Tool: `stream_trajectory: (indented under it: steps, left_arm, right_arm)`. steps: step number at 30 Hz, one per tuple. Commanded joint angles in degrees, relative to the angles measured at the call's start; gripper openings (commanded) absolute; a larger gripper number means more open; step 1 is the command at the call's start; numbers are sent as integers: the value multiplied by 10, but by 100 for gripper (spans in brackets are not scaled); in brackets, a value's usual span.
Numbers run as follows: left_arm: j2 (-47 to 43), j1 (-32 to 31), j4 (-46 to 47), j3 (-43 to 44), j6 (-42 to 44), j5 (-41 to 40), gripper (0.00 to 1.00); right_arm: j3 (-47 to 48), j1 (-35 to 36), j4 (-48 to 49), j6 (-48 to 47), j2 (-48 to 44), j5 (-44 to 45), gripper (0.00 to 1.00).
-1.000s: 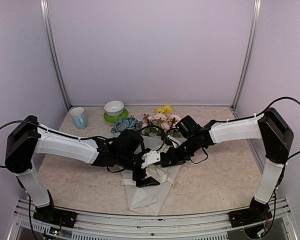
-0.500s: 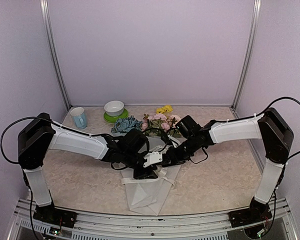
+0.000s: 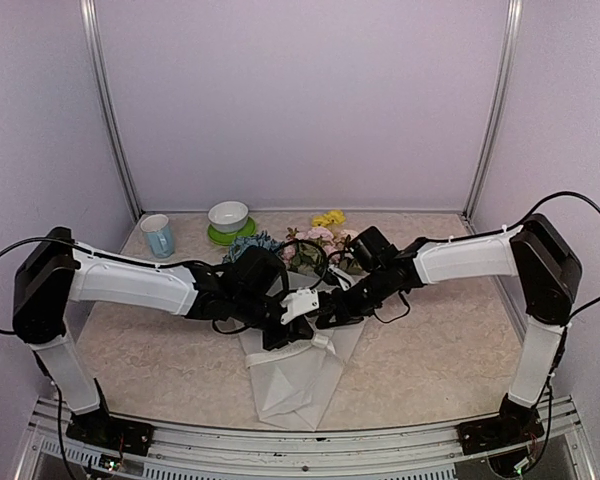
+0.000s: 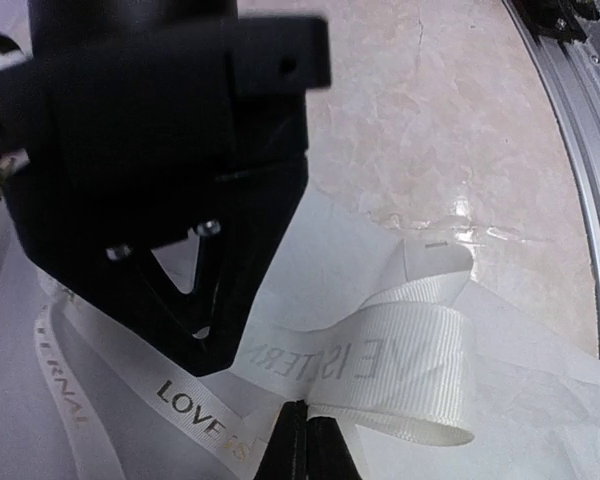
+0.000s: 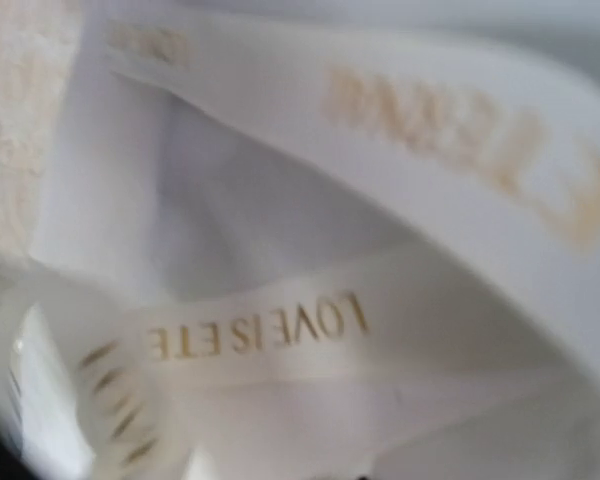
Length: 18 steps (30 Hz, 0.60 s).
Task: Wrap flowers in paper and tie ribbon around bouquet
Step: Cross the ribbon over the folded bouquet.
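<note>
Within the last second the left pincer (image 4: 302,442) was brought from fully spread to fully shut; its dark fingertips were seen pressed together on the lower edge of a loop of the ribbon (image 4: 400,335), so that loop was taken to be held. In the same span the left arm was drawn a little toward the flowers (image 3: 318,238). The right pincer (image 4: 208,348) was scarcely altered; its jaws were drawn in to a narrow tip where the lettered strip emerged, and it was judged to be clamped on the ribbon too, though the right wrist view was filled with blurred ribbon and showed no fingers. The bouquet (image 3: 280,392) lay in the middle of the desk (image 3: 440,350), blooms toward the far wall and the cone of paper (image 3: 322,362) pointing at the near edge; the ribbon was looped over the paper where both pincers met. With two parts of the strip gripped, the tying was judged to be under way; no finished knot could be made out.
</note>
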Motion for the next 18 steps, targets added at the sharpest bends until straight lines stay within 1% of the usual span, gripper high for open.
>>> stream_trajectory:
  steps: [1, 4, 6, 10, 12, 15, 18]
  left_arm:
    - [-79, 9, 18, -21, -16, -5, 0]
    - [-120, 22, 48, -40, -28, 4, 0]
    - [-133, 33, 72, -55, -38, 8, 0]
    - [-138, 49, 88, -61, -52, 5, 0]
    - [-134, 50, 89, -61, -52, 3, 0]
    - [-124, 52, 91, -63, -54, 4, 0]
    - [-110, 52, 92, -60, -61, 0, 0]
  right_arm:
    - [23, 4, 25, -19, 37, -41, 22]
    - [13, 7, 54, -44, 51, -116, 23]
    - [14, 17, 58, -71, 58, -165, 22]
    - [-9, 32, 79, -95, 45, -219, 21]
    - [-28, 33, 85, -97, 34, -227, 21]
    - [-38, 31, 71, -99, 22, -189, 22]
    - [-39, 26, 63, -90, 23, -170, 22]
